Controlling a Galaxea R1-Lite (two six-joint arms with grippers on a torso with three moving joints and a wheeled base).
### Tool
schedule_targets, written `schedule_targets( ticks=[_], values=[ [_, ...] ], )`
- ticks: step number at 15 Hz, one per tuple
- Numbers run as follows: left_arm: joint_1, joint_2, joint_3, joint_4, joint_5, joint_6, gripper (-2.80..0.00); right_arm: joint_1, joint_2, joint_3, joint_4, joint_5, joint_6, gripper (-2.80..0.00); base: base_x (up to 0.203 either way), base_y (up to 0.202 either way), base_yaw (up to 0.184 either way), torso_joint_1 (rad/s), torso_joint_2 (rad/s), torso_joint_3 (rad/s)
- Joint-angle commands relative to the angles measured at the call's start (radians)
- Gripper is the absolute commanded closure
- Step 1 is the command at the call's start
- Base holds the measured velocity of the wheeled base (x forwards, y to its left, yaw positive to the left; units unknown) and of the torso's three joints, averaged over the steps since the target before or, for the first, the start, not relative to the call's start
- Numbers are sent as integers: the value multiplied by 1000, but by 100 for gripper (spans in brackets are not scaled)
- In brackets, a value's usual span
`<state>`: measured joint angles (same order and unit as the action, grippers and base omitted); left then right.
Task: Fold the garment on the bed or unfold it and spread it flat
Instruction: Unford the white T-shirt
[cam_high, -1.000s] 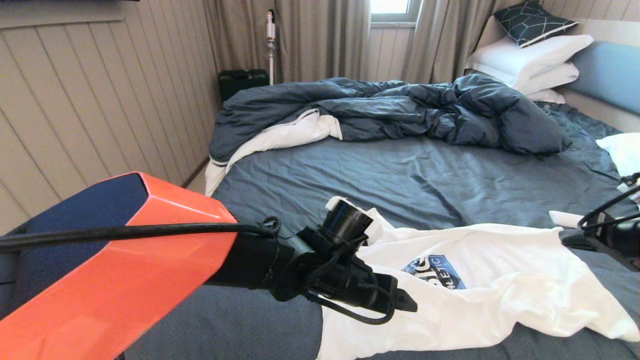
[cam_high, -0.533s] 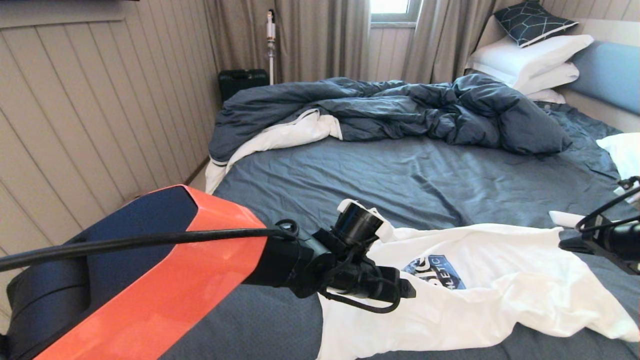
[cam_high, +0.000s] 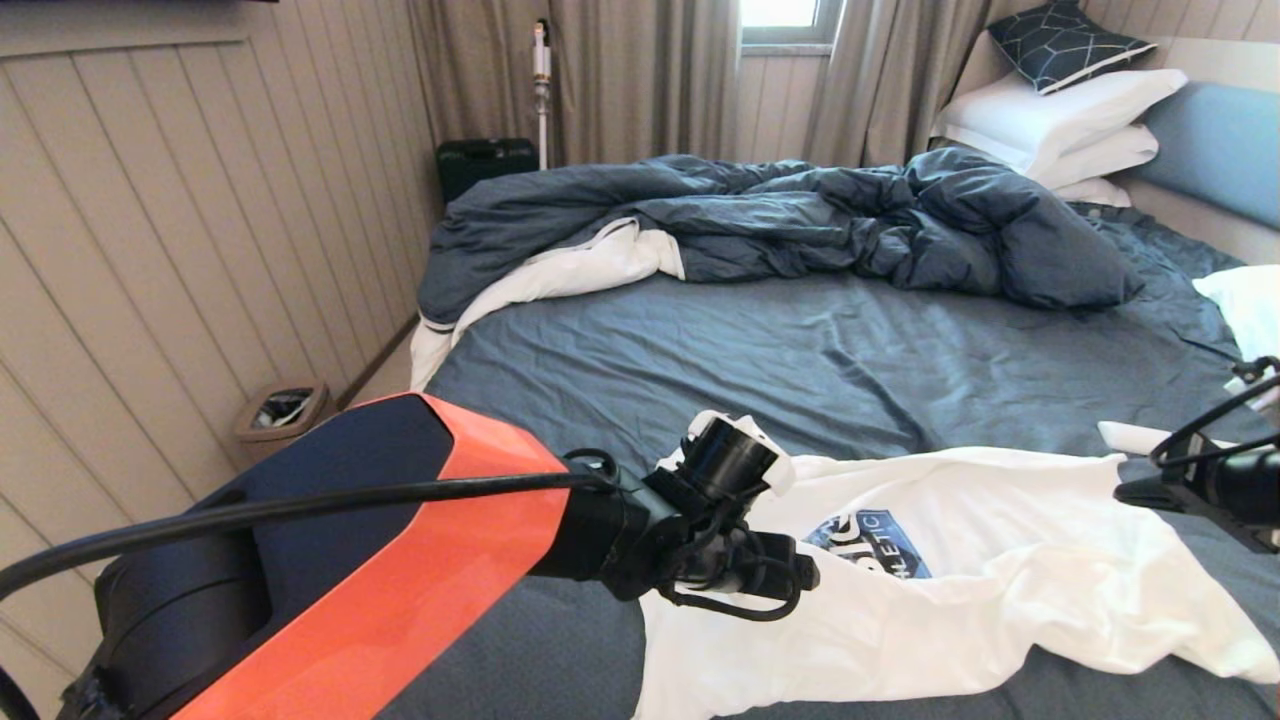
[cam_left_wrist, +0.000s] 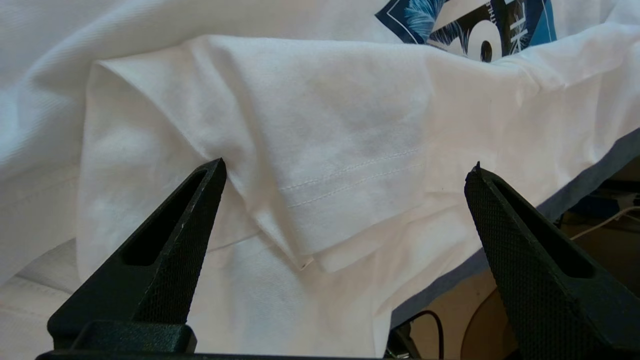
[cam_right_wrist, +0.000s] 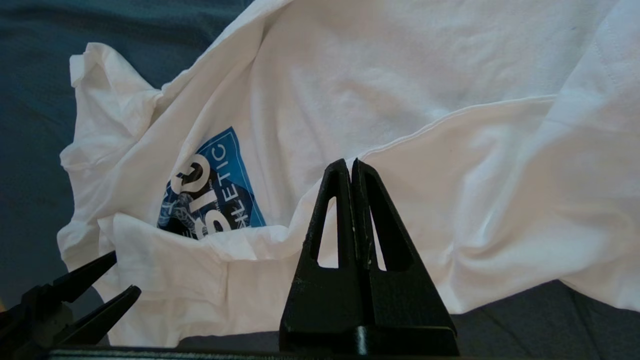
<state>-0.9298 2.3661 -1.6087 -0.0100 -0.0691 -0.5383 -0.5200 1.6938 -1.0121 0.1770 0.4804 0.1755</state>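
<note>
The bed (cam_high: 800, 370) fills the room's centre, its sheet wrinkled, duvet (cam_high: 780, 225) bunched at the far side, pillows (cam_high: 1060, 125) by the headboard (cam_high: 1215, 150). A white shirt (cam_high: 980, 570) lies on the near edge. A bin (cam_high: 280, 410) stands by the panelled wall.

The wrist views add jaw detail: left gripper (cam_left_wrist: 345, 172) jaws wide apart over a folded hem, holding nothing; right gripper (cam_right_wrist: 350, 165) jaws pressed together, empty.
</note>
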Motion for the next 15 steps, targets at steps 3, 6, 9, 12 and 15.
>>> schedule_targets(
  ticks=[3, 6, 9, 12, 15],
  values=[
    [-1, 2, -5, 0, -1, -5, -148, 0, 7, -2, 1, 3, -1, 0, 0, 0, 0, 0, 0, 0],
    [-6, 5, -19, 1, 0, -3, 0, 0, 9, -5, 1, 3, -1, 0, 0, 0, 0, 0, 0, 0],
    [-19, 5, -17, 1, 2, -2, 0, -5, 9, -6, 1, 3, -1, 0, 0, 0, 0, 0, 0, 0],
    [-52, 24, -7, 1, 9, -2, 0, -12, 9, -5, -1, 4, -4, 0, 0, 0, 0, 0, 0, 0],
    [-53, 22, -8, 1, 12, -2, 0, -14, 9, -3, -1, 17, -5, 0, 0, 0, 0, 0, 0, 0]
  ],
)
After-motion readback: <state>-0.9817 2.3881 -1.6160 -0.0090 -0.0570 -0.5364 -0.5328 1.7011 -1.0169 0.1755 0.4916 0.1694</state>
